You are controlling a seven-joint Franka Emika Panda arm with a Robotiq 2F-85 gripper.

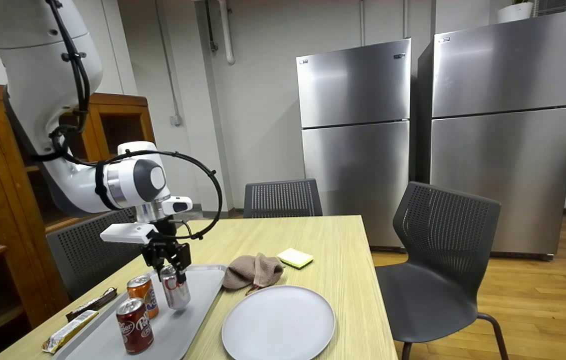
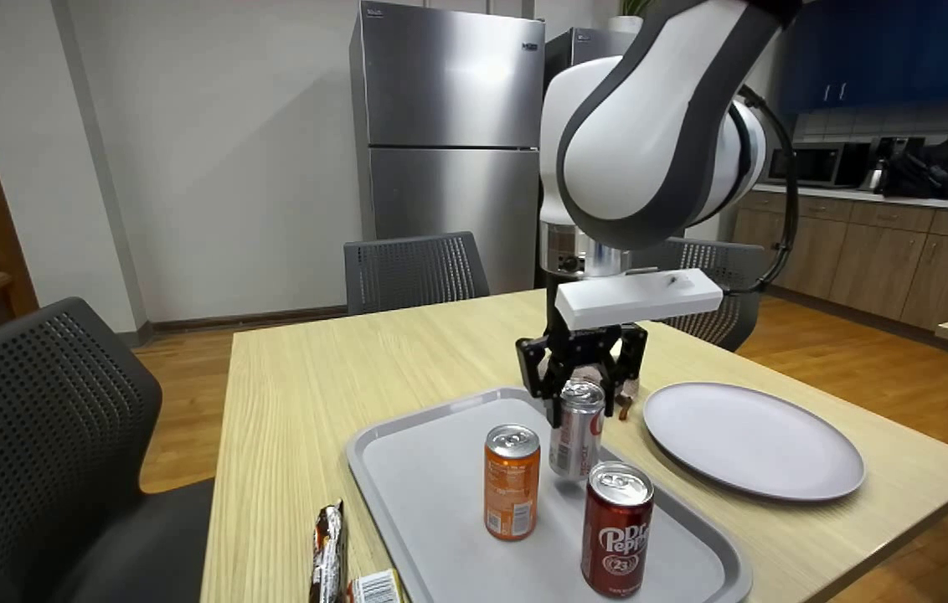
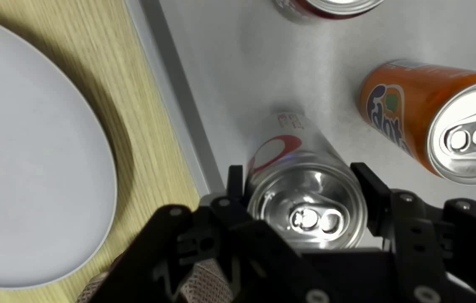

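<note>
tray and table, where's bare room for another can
In an exterior view, the tray is bare picture-left of the orange can, out to its rim; so are the table between tray and far chair, and the plate. Crowded: around the silver can between the fingers, by the dark red can, along the wrapped bars.

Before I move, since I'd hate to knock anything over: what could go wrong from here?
The end effector grips the silver can near its top, so a jerk might let its lower part swing or slip. The orange can stands close by; a sideways move that way could tip it. The raised tray rim runs between the silver can and the plate, so moving low toward the plate might snag the base.
</note>
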